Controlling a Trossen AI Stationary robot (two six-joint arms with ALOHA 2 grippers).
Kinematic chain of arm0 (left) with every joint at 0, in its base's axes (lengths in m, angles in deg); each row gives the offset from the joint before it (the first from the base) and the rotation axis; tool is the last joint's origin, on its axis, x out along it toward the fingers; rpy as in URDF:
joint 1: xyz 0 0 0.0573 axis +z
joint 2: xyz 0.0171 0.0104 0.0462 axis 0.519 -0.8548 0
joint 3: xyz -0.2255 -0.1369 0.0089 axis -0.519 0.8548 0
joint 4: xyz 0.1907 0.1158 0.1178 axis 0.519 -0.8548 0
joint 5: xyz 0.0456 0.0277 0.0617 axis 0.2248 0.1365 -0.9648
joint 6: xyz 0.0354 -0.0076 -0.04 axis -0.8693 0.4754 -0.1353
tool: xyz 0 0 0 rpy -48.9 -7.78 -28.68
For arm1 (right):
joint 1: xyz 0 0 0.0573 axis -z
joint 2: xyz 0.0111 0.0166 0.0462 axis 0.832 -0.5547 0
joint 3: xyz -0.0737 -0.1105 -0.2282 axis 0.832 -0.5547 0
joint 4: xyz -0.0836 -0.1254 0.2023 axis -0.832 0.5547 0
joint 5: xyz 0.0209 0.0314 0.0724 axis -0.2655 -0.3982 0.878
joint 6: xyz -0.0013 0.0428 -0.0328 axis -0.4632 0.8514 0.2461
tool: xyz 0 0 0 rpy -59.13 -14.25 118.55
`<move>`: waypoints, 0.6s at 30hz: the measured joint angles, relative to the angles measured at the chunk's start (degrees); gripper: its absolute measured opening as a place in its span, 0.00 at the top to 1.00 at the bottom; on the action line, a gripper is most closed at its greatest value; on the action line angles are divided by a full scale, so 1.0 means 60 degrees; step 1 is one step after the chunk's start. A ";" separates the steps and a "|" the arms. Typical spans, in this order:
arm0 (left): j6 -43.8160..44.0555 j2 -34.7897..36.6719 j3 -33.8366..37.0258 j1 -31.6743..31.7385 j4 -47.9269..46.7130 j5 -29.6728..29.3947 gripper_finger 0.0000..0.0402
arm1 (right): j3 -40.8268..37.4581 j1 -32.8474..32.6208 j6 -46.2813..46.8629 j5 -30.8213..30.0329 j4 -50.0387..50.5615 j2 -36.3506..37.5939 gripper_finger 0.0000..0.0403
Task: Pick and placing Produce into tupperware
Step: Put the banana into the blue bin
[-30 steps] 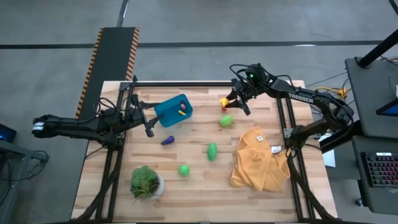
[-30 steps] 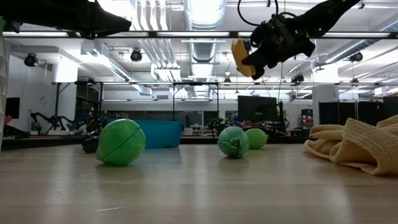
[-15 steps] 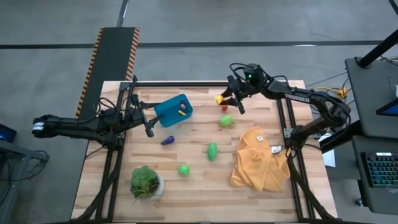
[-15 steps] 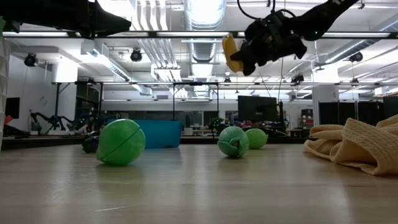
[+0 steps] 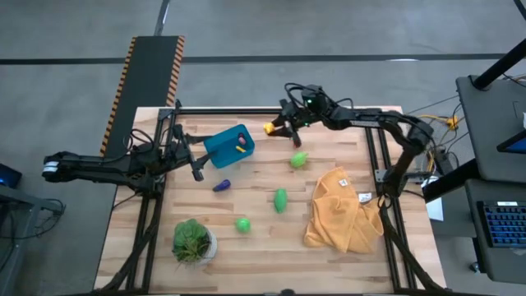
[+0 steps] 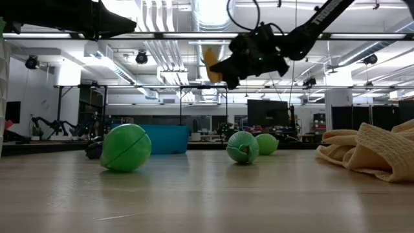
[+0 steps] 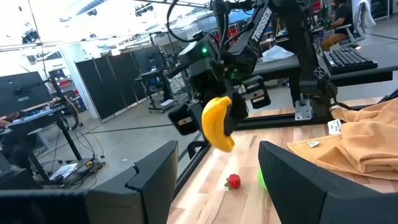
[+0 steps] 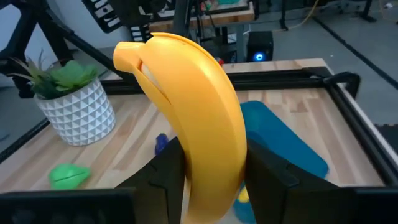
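Note:
My right gripper (image 5: 278, 128) is shut on a yellow banana (image 5: 269, 128), high above the table's far side, to the right of the teal tupperware (image 5: 230, 145). The tupperware rests on the table and holds small yellow and pink pieces. Green pieces (image 5: 298, 159) (image 5: 280, 199) (image 5: 242, 224), a purple eggplant (image 5: 222, 186) and a tiny red piece (image 7: 233, 181) lie on the wood. My left gripper (image 5: 196, 166) stands open and high at the table's left, holding nothing. My right gripper pinches the banana between its two fingers (image 8: 165, 174), on the half away from its stem end (image 8: 211, 177). The fingers come nearly level from the table's right and lie across the banana. It stands upright, stem end (image 8: 127, 53) uppermost, lifted clear of the table.
A mustard-yellow cloth (image 5: 341, 210) lies bunched at the table's right. A leafy plant in a white pot (image 5: 194, 240) stands at the near left. A dark frame rail (image 5: 238, 110) runs along the far edge.
My right gripper has carried the banana toward the table's left edge along the far side, toward the tupperware. The banana stays lifted clear in the hold. The red piece it hovered over now lies behind it.

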 joint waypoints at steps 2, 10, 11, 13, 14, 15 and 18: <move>0.0000 0.0000 0.0000 0.0001 0.0000 0.0000 0.48 | 0.0473 -0.0163 0.0000 0.0002 -0.0016 -0.0432 0.70; 0.0000 0.0000 0.0011 0.0000 -0.0002 -0.0002 0.48 | 0.2382 -0.0659 0.0346 -0.0070 0.0149 -0.1925 0.70; 0.0000 0.0000 0.0011 0.0000 -0.0011 -0.0004 0.48 | 0.2632 -0.0694 0.0449 -0.0069 0.0246 -0.2105 0.70; 0.0000 0.0004 0.0011 0.0000 -0.0016 0.0000 0.48 | 0.3091 -0.0783 0.0558 -0.0072 0.0315 -0.2528 0.70; 0.0000 0.0002 0.0011 0.0001 -0.0017 -0.0004 0.48 | 0.3279 -0.0803 0.0604 -0.0069 0.0389 -0.2728 0.70; 0.0000 0.0004 0.0011 0.0004 -0.0014 -0.0004 0.48 | 0.3476 -0.0829 0.0646 -0.0069 0.0450 -0.2939 0.70; 0.0000 0.0015 0.0015 0.0000 -0.0015 -0.0004 0.48 | 0.4090 -0.0868 0.0652 -0.0072 0.1004 -0.3494 0.69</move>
